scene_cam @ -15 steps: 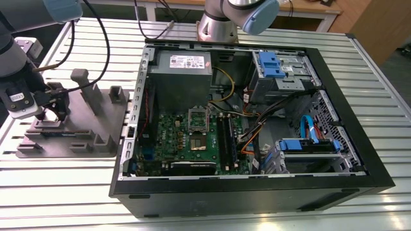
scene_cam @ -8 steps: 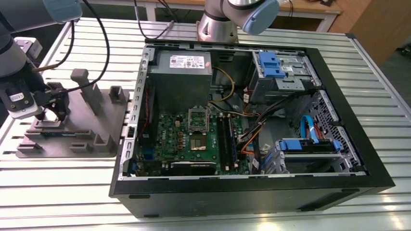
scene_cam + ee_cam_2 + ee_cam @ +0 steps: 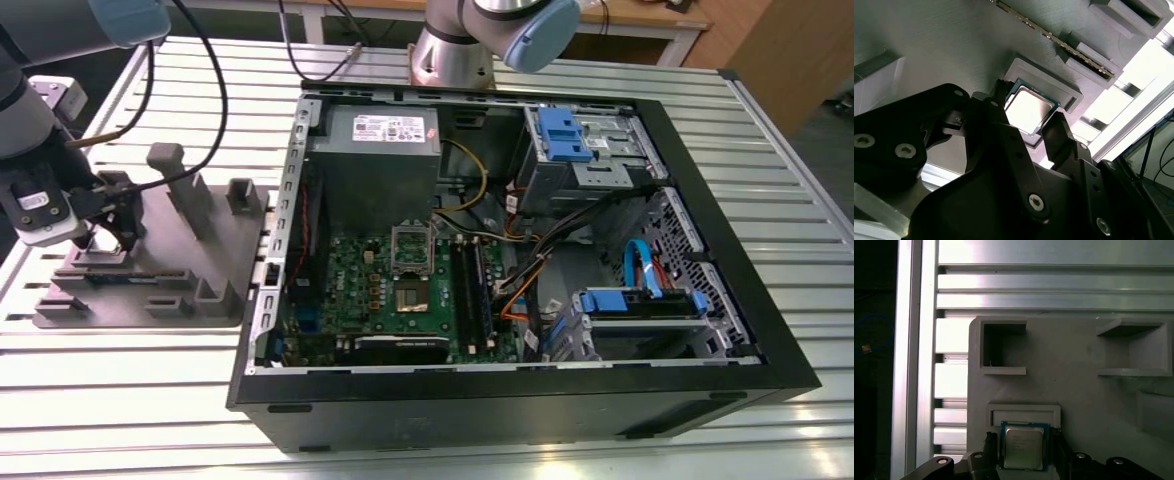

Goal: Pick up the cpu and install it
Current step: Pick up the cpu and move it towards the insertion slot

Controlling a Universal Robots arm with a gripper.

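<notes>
Cpu, a small thin square chip with a pale silvery-grey metal top and a green rim, lies flat in a shallow square recess of the grey plastic fixture plate, near one edge of that plate. In both wrist views the black gripper reaches down over it, and its two dark fingers stand on opposite sides of the chip, set only a little wider than the chip itself. The first wrist view shows a thin strip of grey plate between each finger and the chip's edge, so nothing is clamped. In the exterior view the gripper hangs low over the fixture plate at the exterior view's left, with black cables running up from the wrist. The plate rests on a table of silvery aluminium slats. Just beside it, toward the exterior view's right, lies an open black computer case with a green motherboard on its floor. The case is well apart from the chip, which sits at the plate's far side from it.
</notes>
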